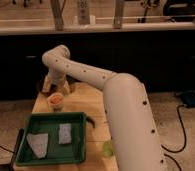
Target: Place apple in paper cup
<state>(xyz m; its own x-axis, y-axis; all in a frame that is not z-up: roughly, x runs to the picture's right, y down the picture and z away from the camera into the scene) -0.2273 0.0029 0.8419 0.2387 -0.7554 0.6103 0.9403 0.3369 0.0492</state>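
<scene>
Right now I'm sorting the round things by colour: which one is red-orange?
The apple, sitting in the paper cup just below the pincer. The other round thing, by the green tray near the table's front edge, is pale yellow-green.

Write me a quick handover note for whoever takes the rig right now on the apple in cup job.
Gripper: at the table's far left end, just behind and above the paper cup.
Apple: sits in the cup's mouth.
Cup: stands on the wooden table, just beyond the green tray.
Done: apple appears placed.
Left: confirm release, pull the arm away.
</scene>
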